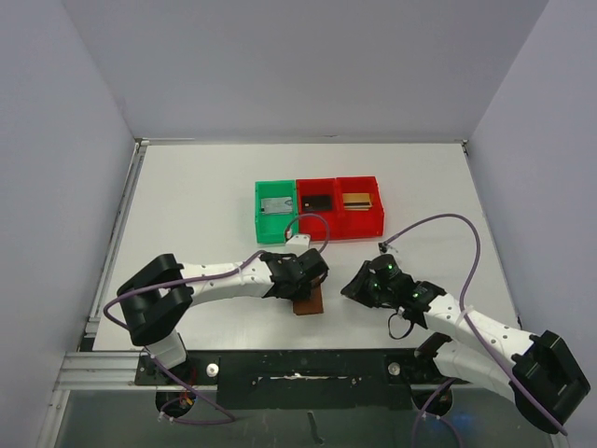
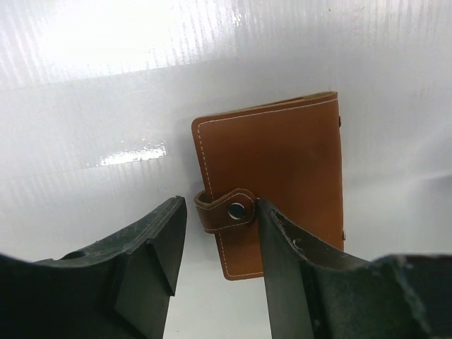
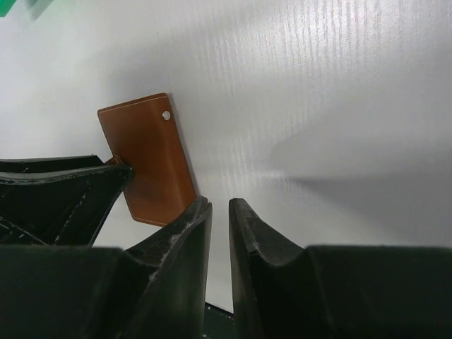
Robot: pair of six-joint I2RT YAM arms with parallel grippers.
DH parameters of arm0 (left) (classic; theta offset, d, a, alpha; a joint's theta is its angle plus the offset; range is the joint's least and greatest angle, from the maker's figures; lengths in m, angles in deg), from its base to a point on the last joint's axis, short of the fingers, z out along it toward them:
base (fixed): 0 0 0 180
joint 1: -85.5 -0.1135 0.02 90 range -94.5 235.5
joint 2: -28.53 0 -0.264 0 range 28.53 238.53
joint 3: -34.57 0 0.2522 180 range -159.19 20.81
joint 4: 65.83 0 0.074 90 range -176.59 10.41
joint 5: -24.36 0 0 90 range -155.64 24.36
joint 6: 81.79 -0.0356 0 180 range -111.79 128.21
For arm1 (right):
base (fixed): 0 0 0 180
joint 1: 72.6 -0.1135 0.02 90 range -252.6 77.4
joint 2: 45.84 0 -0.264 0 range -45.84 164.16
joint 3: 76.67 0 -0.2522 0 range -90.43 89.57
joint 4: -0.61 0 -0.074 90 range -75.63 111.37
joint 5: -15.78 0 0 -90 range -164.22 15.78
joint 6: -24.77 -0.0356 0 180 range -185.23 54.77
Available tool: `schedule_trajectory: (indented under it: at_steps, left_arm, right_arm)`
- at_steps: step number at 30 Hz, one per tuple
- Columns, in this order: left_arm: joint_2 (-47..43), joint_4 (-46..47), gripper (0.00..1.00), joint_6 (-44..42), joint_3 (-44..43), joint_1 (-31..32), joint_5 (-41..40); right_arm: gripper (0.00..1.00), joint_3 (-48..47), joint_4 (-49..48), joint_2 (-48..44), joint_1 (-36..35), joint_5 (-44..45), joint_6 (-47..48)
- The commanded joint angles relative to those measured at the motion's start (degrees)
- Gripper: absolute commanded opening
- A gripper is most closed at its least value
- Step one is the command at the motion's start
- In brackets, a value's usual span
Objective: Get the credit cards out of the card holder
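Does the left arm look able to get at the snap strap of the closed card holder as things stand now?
Probably yes. The left fingers stand apart on either side of the strap at the edge of the card holder, and nothing else lies between them.

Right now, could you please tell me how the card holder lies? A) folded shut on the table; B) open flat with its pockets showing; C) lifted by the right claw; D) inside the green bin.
A: the left wrist view shows the card holder folded shut on the white table, brown outside up, with its snap strap fastened over the edge.
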Motion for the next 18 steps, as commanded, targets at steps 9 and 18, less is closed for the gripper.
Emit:
schedule_trajectory:
  at_steps: [9,18]
  left_arm:
    - [-8.3,2.3,0.32,3.0,4.5,-1.0,-4.5]
    - [-10.1,4.2,0.23,4.5,7.8,-1.4,-3.9]
  right_arm:
    - [0.18,-1.6,-5.0,2.6,0.0,-2.5,1.6]
    - [0.18,-2.3,-6.0,4.4,-0.2,-3.8,2.1]
